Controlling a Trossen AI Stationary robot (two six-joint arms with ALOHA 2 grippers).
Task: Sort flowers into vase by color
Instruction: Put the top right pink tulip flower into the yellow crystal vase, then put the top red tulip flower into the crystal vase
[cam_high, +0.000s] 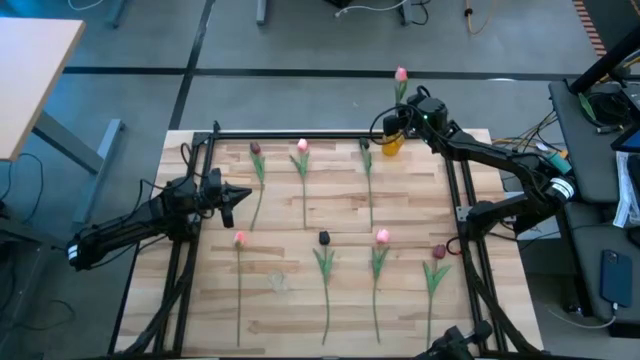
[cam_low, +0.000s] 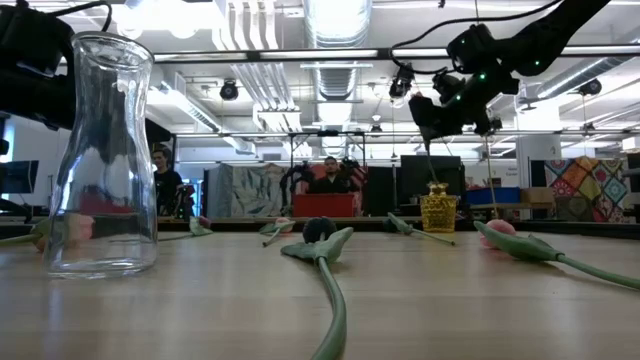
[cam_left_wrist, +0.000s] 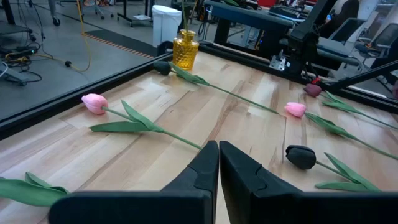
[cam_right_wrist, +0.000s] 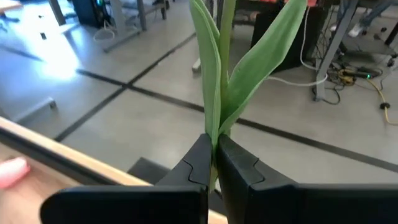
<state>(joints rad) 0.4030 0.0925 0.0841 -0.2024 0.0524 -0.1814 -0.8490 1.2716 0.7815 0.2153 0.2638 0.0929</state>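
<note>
The right claw (cam_right_wrist: 213, 163) is closed on a pink tulip's (cam_high: 401, 74) stem, holding it upright over a yellow vase (cam_high: 392, 144) at the surface's (cam_high: 290, 295) far corner. The left claw (cam_left_wrist: 219, 163) hovers shut and empty above the surface.

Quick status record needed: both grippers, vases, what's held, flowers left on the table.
right gripper: shut on the stem of a pink artificial tulip, above the small amber glass vase at the table's far right corner
left gripper: shut, empty, waiting at the left edge
clear glass vase: empty, upright
wooden table: seven tulips lying flat, pink and dark
</note>
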